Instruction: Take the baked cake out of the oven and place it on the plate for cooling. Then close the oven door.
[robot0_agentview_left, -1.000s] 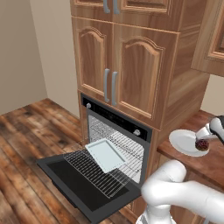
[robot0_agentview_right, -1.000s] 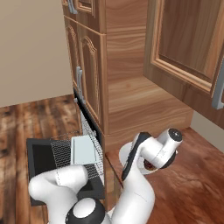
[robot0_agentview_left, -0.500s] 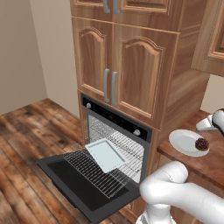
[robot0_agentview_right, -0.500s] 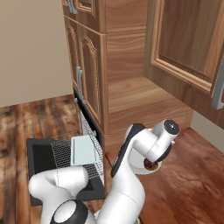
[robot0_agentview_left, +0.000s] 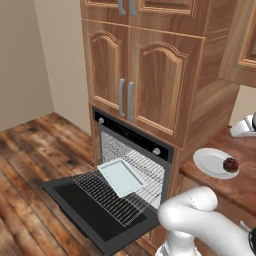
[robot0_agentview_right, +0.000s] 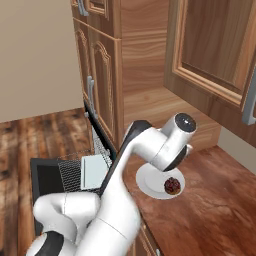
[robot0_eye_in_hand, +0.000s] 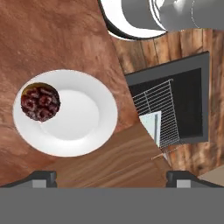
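Note:
The baked cake (robot0_eye_in_hand: 40, 103) lies on the right part of the white plate (robot0_eye_in_hand: 83, 122), near its rim, with nothing touching it. My gripper (robot0_eye_in_hand: 111, 178) hangs above the plate, open, with its fingertips (robot0_eye_in_hand: 41, 177) far apart and nothing between them. The plate (robot0_agentview_left: 212, 161) with the cake (robot0_agentview_left: 230, 164) sits on the counter to the right of the oven (robot0_agentview_left: 132, 150); the plate (robot0_agentview_right: 150, 182) and cake (robot0_agentview_right: 172, 185) lie just below my bent wrist. The black oven door (robot0_agentview_left: 95, 210) lies folded down flat, fully open.
A pale rectangular tray (robot0_agentview_left: 120, 177) rests on a wire rack (robot0_agentview_left: 107, 195) pulled out over the door. The brown counter (robot0_agentview_left: 235, 187) runs right of the oven, under an upper cabinet (robot0_agentview_left: 245, 40). Arched wooden doors (robot0_agentview_left: 130, 85) stand above the oven. Wood floor (robot0_agentview_left: 30, 150) spreads to the left.
The gripper has let go of the cake, which now stays on the plate. The hand has lifted up and away from the plate, toward the right.

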